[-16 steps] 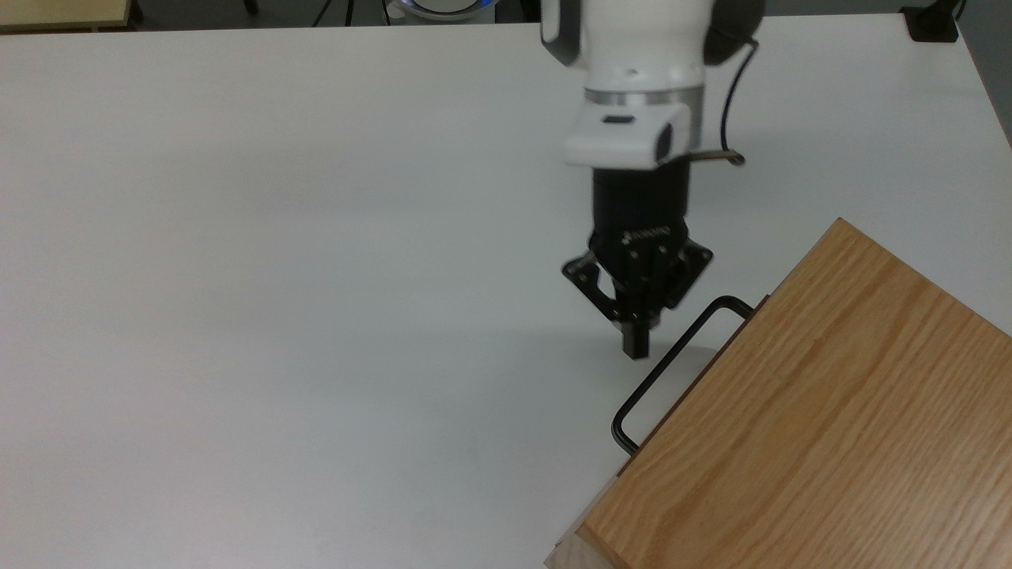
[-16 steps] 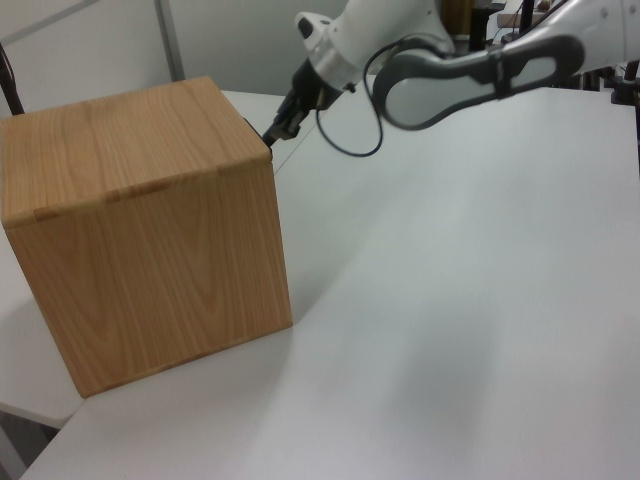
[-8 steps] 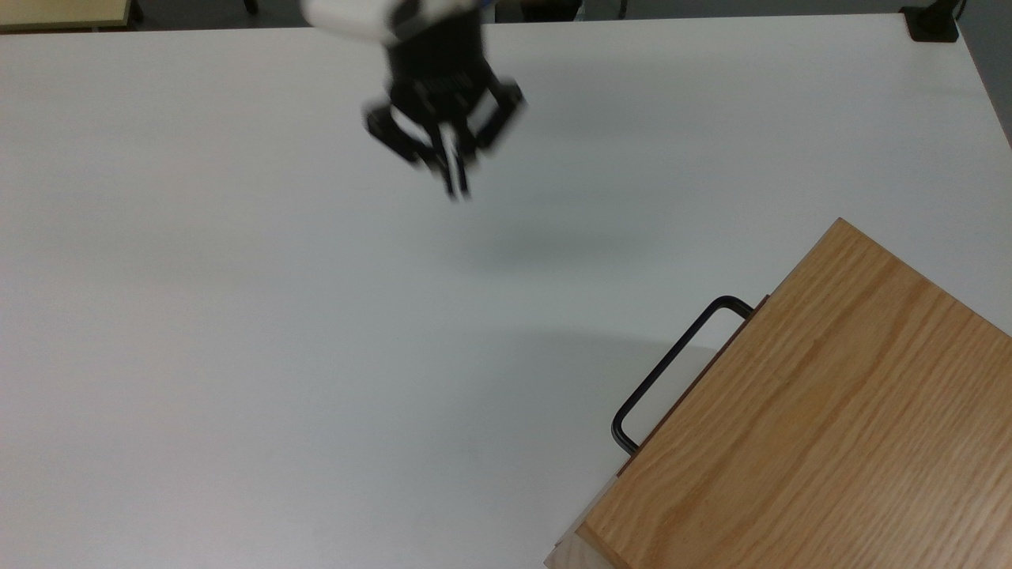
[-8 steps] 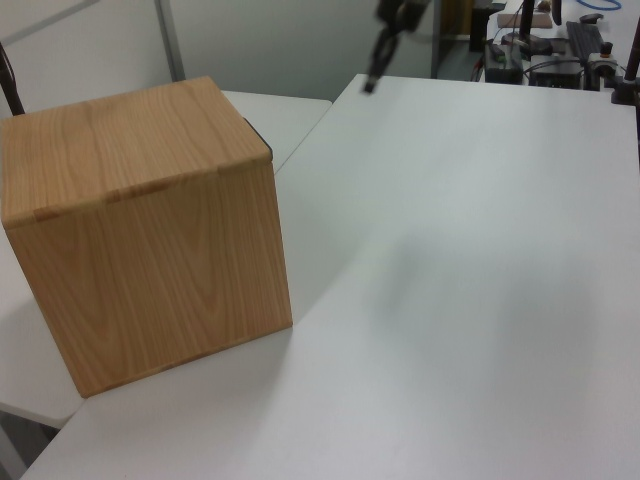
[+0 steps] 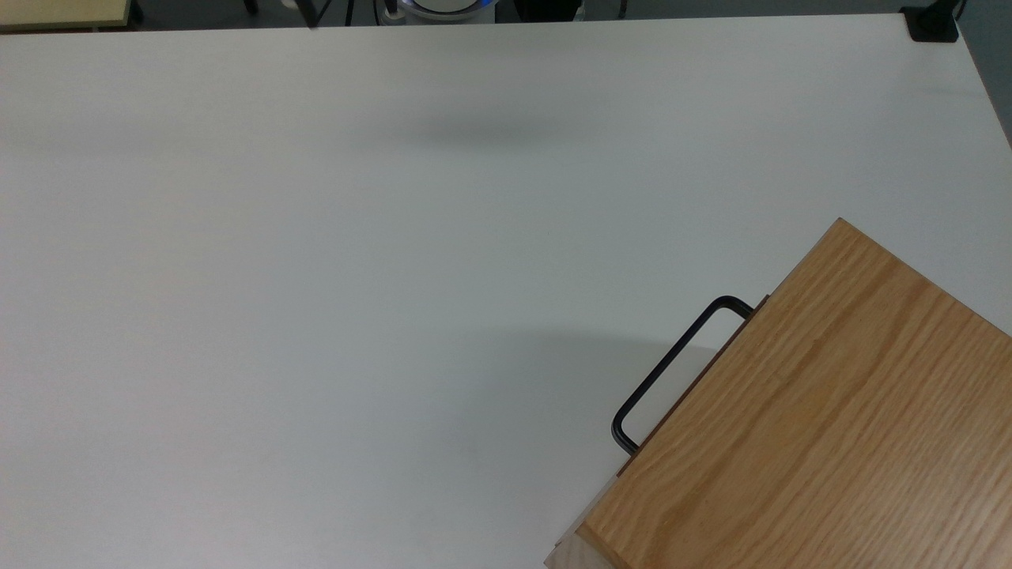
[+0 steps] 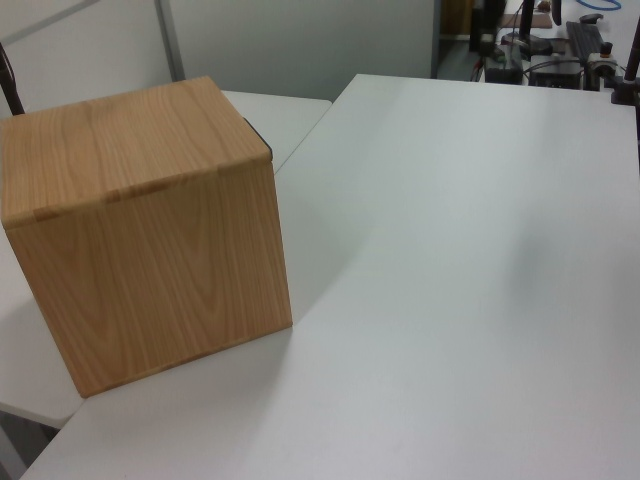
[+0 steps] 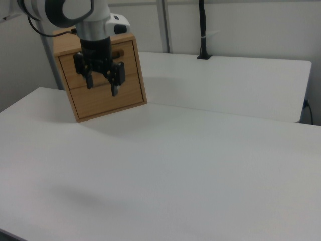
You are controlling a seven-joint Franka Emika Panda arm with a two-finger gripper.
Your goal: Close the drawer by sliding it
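Note:
The oak-grain cabinet stands at the top view's lower right and at the left view's left. The drawer's thin black handle sticks out from the cabinet's front edge. In the right view the drawer front lies flush with the cabinet face, partly hidden behind the arm. My gripper hangs high above the white table, well away from the handle. Its two black fingers stand apart with nothing between them.
The white table stretches wide to the top view's left of the cabinet. A black clamp sits at its far right corner in the top view. A black post rises at the table's back edge in the right view.
My gripper has pulled away from the handle, rising toward the top view's upper left and leaving that view. The cabinet and drawer have not moved.

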